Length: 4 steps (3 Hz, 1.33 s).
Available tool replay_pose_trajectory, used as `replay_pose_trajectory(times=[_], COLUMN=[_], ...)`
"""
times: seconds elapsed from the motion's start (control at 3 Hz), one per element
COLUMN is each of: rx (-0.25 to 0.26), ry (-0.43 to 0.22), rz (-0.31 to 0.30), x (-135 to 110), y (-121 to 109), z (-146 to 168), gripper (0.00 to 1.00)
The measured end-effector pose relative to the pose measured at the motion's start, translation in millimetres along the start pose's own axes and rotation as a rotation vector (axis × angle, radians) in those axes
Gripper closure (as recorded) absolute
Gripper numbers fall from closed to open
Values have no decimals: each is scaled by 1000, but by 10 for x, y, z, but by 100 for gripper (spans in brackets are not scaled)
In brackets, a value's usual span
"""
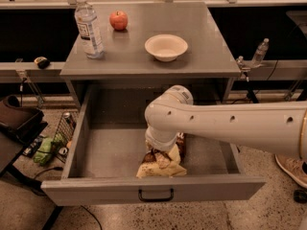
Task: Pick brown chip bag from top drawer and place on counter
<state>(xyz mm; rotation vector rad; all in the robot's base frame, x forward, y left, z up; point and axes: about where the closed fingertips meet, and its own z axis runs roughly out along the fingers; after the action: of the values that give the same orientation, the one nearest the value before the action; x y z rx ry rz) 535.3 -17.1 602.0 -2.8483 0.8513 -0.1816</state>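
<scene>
The top drawer (pixel 153 188) is pulled open below the counter (pixel 201 42). The brown chip bag (pixel 162 164) lies crumpled near the drawer's front, right of centre, with its cream edge facing the front panel. My white arm reaches in from the right and bends down into the drawer. My gripper (pixel 162 150) is at the end of the wrist, right on top of the bag. The wrist hides most of the gripper and the bag's upper part.
On the counter stand a water bottle (pixel 88 27) at the left, a red apple (pixel 118 19) at the back and a cream bowl (pixel 166 47) in the middle. A dark bag (pixel 19 121) lies on a black table to the left, with clutter on the floor. A shoe (pixel 290 169) is at the right.
</scene>
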Motion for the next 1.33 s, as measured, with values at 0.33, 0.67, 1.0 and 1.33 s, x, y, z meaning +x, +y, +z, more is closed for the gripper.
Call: replay_pose_trajectory(times=[0.33,0.67,1.0,1.33], rx=[0,-5,13,31], ry=[0,6,58,109], rz=[0,23,77,137], x=[3,-3,103,379], y=[-8,147,374,575], z=[-42,-626,-1745,-2750], gripper=[100,100,100,100])
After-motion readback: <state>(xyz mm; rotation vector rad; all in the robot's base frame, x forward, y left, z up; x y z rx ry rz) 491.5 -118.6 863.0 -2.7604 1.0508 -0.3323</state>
